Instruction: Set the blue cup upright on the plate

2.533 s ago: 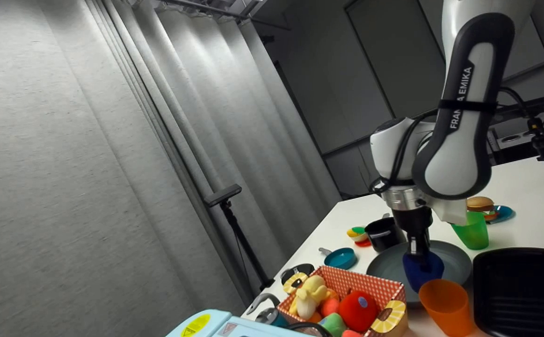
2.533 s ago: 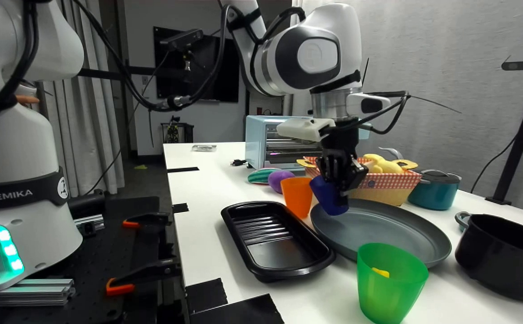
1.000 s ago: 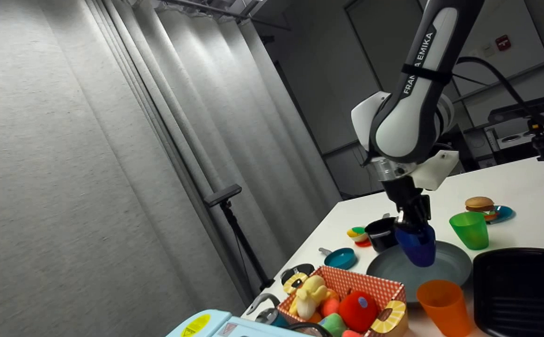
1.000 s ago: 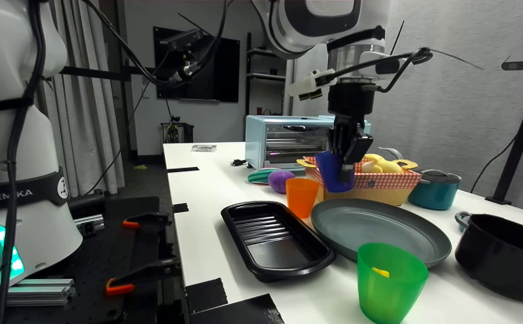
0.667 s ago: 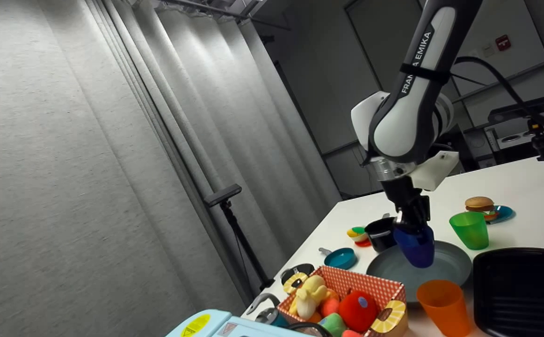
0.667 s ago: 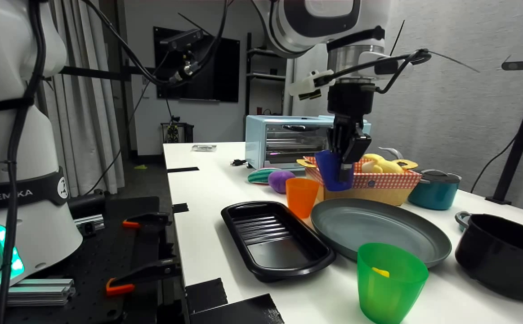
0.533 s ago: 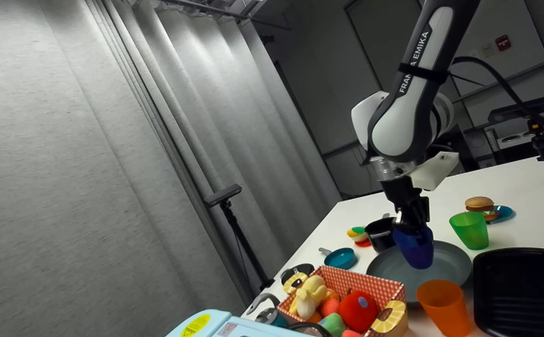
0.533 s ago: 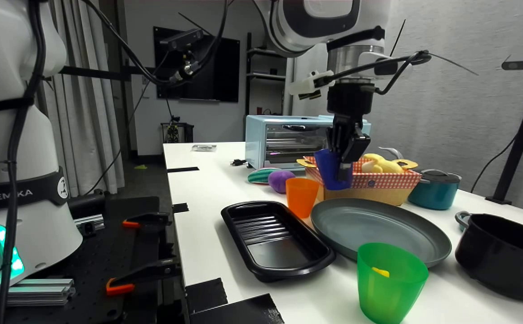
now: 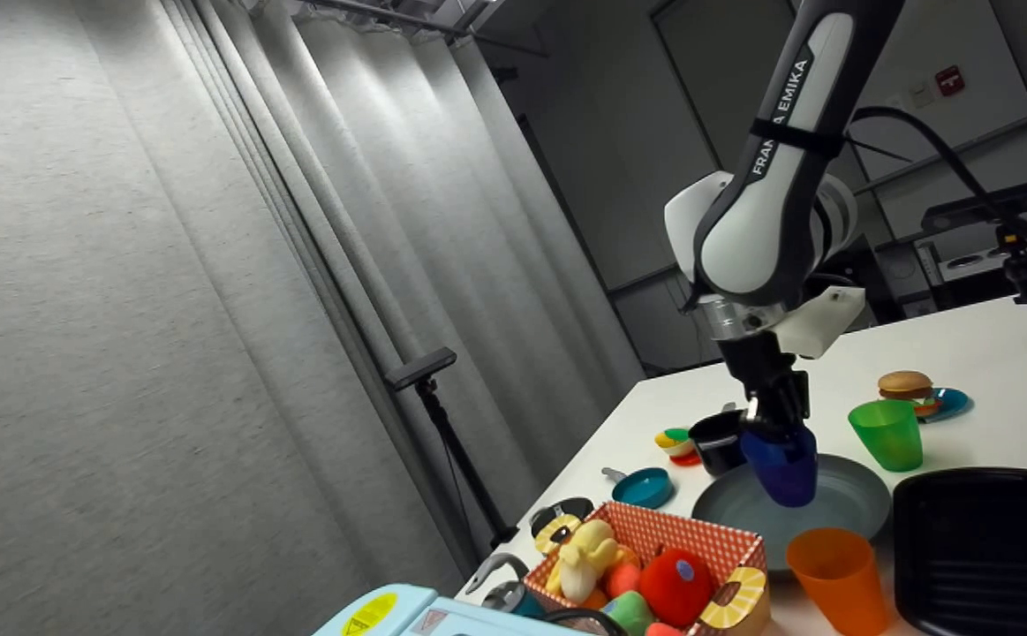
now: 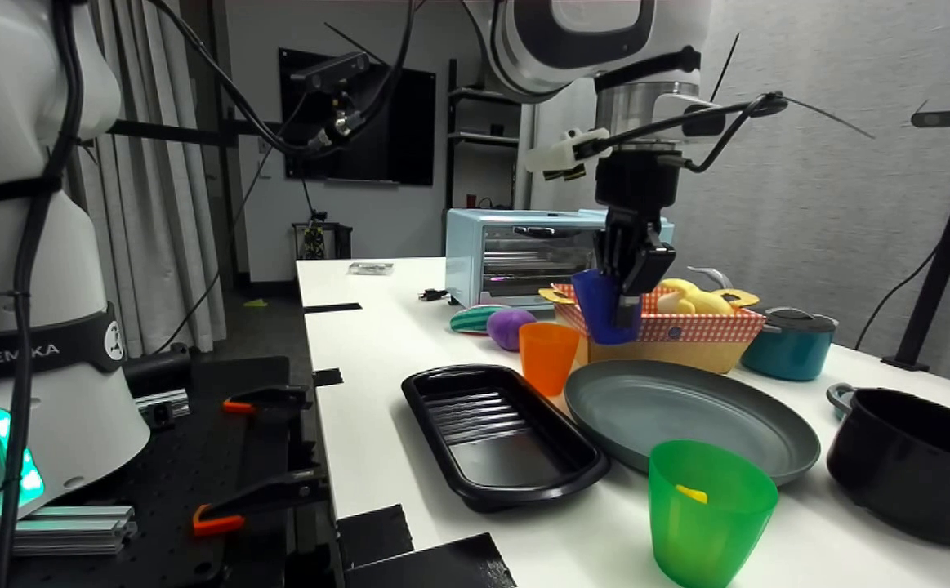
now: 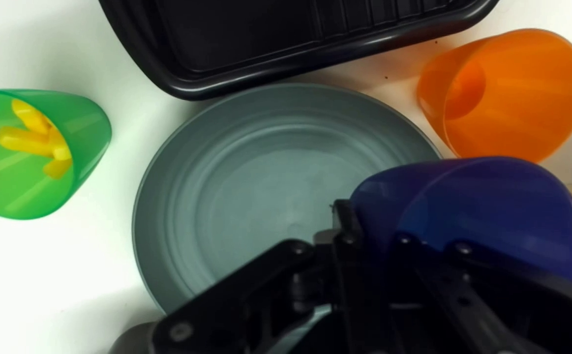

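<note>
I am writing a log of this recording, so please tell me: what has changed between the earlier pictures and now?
The gripper has lifted the blue cup higher and away from the orange cup, which shifted slightly. Nothing was newly gripped or let go. The grey plate, green cup and black baking tray stayed put.

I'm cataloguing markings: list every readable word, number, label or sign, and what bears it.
"FRAN A EMIKA": robot arm, strap over one letter.
"KA EM KA": robot base, cable across, start cut off.
Too small to read: yellow sticker and triangle label on light-blue toaster oven; red wall sign; base emblem.
</note>
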Controlling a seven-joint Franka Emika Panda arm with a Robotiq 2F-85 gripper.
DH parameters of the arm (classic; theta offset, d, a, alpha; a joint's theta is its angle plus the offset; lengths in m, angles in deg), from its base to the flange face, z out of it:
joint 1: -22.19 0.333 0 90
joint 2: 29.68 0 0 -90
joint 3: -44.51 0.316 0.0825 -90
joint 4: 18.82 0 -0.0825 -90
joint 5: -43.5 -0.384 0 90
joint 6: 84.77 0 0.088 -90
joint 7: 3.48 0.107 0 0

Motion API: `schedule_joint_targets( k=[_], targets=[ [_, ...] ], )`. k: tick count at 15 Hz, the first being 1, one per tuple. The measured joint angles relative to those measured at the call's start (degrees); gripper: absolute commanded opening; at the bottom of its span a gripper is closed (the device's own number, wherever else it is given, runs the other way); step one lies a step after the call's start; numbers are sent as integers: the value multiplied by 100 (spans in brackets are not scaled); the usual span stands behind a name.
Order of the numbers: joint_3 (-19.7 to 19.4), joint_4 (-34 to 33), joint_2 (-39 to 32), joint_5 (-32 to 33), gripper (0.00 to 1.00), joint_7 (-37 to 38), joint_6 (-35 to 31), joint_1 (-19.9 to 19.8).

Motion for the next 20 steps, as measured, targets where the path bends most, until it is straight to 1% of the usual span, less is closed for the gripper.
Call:
schedule_joint_targets(
  k=[4,5,9,16,20],
  targets=[
    [-3,0,0,0,7,0,0,0],
    [-3,0,0,0,2,0,0,0],
    [-21,3,-45,2,2,5,0,0],
    [-270,-118,-401,4,2,81,-59,-2],
    [-412,-299,-752,140,2,259,-372,-2]
  ],
)
